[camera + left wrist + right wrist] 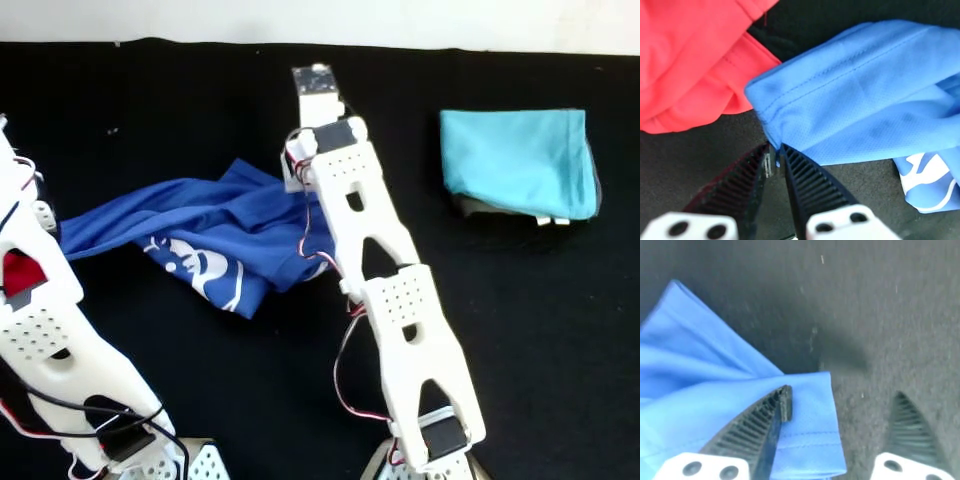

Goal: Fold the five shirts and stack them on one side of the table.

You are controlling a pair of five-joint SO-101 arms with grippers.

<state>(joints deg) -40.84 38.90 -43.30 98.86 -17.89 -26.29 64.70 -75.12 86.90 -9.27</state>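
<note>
High view is showing the blue shirt [210, 240] lying stretched left to right on the black table [540, 340] between both arms. Its hemmed corner is being pinched by the left gripper [776, 149] beside a red shirt [685, 65]; the right gripper [840, 405] is gaping wide, one finger [765, 425] resting on the other end. A folded teal shirt [520, 160] is sitting far right

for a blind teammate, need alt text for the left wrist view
The left gripper pinches the edge of a blue shirt just above the black table. A red shirt lies bunched beside the blue one.
</note>
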